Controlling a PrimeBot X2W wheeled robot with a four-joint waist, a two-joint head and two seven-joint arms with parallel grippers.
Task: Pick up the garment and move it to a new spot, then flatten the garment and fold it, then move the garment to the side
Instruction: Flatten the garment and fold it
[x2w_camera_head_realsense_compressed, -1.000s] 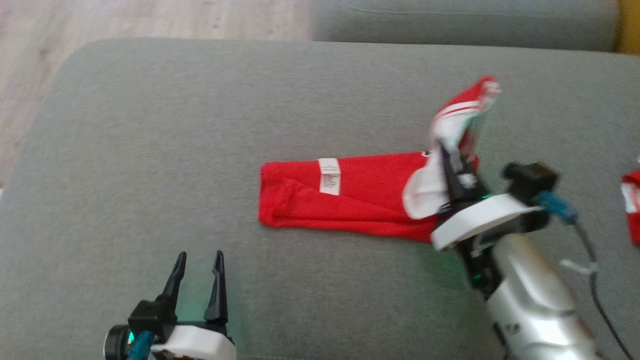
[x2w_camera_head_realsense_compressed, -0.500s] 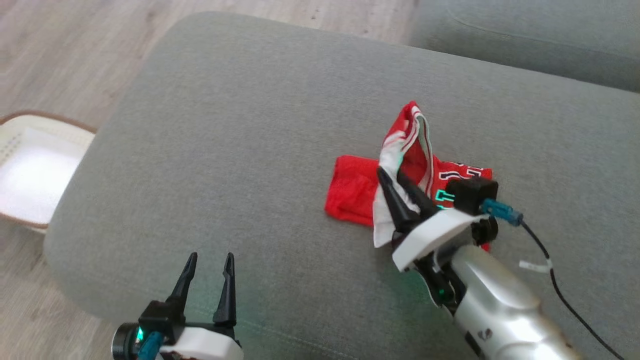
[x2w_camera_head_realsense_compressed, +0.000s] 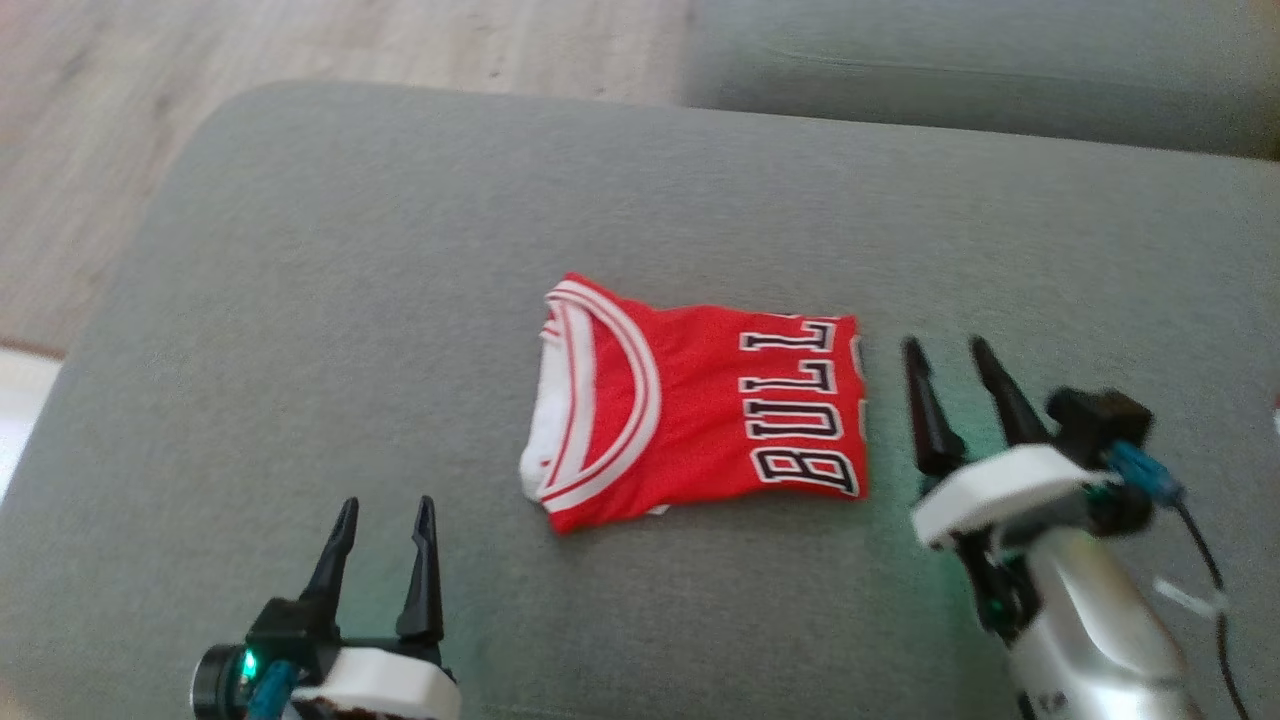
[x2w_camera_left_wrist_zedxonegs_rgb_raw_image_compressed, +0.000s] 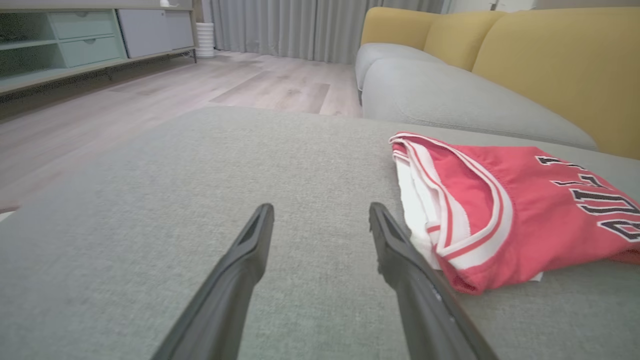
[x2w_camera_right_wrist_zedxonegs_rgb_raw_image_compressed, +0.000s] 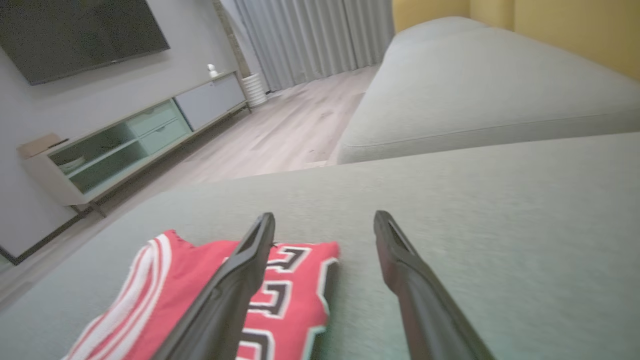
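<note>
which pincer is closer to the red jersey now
Right. The right pincer stands open just off the lettered edge of the jersey, not touching. The left pincer, also open, sits farther away, off the collar end.

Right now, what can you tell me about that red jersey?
The jersey is thin red fabric with white-and-red striped trim at one end and black, white-edged letters reading BULL at the other. It lies folded into a compact, fairly flat rectangle on the grey cushion. Nothing grips it: the open right hand sits just beside the lettered end, the open left hand apart, nearer the trim.
</note>
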